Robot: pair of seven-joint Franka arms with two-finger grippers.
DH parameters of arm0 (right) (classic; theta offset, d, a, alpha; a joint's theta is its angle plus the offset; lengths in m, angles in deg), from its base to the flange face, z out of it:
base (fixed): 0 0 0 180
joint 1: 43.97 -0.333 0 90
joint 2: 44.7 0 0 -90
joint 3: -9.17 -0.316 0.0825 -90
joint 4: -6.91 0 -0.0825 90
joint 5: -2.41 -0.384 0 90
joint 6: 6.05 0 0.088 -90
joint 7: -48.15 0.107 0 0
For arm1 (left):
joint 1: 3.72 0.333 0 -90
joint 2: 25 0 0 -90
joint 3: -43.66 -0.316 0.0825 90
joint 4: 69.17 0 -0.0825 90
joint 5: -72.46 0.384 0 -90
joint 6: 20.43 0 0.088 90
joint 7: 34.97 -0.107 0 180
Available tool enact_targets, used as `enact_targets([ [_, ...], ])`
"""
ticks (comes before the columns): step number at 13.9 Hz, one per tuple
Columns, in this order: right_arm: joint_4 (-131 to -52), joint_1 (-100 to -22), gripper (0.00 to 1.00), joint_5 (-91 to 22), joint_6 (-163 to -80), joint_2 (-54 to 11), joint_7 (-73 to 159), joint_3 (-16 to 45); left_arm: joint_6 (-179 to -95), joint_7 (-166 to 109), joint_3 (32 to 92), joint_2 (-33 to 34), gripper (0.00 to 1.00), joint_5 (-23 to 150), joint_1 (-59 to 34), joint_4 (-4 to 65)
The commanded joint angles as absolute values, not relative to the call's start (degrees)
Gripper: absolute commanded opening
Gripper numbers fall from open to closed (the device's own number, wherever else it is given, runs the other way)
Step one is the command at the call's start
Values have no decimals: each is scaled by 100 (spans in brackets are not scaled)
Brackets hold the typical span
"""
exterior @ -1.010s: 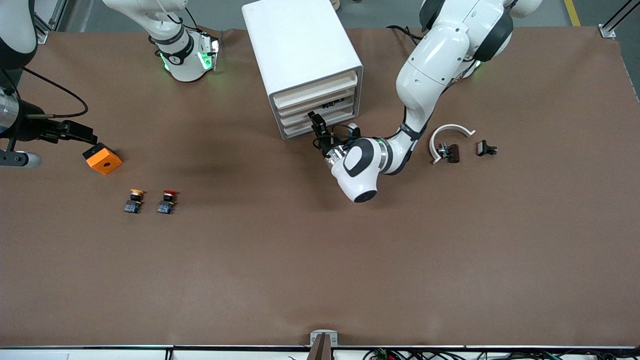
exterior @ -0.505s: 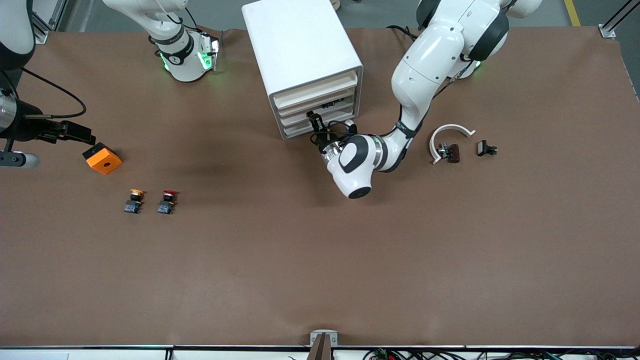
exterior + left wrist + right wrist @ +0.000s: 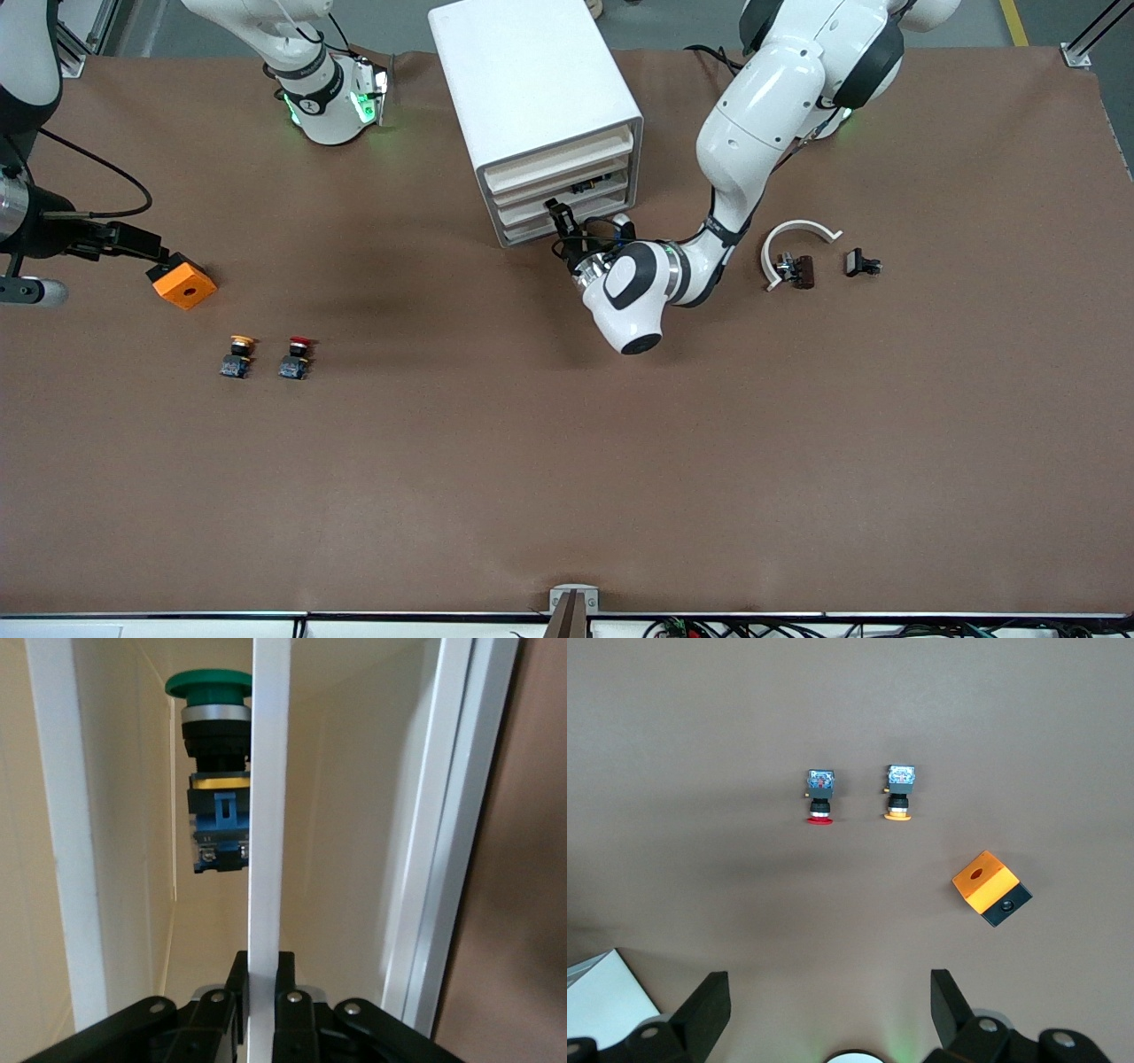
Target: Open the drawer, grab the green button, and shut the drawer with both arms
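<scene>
The white cabinet [image 3: 523, 80] stands near the robots' edge of the table. My left gripper [image 3: 560, 217] is at its front, shut on the front lip of the drawer [image 3: 268, 815], the third from the top, which stands only slightly out. In the left wrist view the gripper [image 3: 263, 970] clamps that white lip from both sides. The green-capped button [image 3: 217, 788] lies inside the drawer just past the lip. My right gripper [image 3: 830, 992] is open and empty, high over the table toward the right arm's end, and shows at the edge of the front view [image 3: 133, 239].
A yellow-capped button [image 3: 237, 354] and a red-capped one [image 3: 296, 356] lie side by side, with an orange cube [image 3: 183, 281] near them. A white curved piece [image 3: 797, 232] and two small black parts [image 3: 861, 263] lie toward the left arm's end.
My left hand moved slightly toward the cabinet, then a little back, and has just closed on the drawer lip. My right gripper drifted slightly toward its end of the table.
</scene>
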State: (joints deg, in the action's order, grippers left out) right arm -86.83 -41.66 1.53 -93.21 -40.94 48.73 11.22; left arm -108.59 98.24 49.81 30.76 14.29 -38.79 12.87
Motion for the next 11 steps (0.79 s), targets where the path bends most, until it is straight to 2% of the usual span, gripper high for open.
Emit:
enact_targets([
  [1, -8537, -4160, 100, 127, -9245, -4013, 5489, 1040, -10841, 10047, 4902, 3142, 12, 1401, -3756, 1231],
  [11, -8528, -5257, 100, 127, -9042, -4031, 8634, 1014, -11341, 9968, 4779, 3098, 15, 1393, -3527, 1064],
])
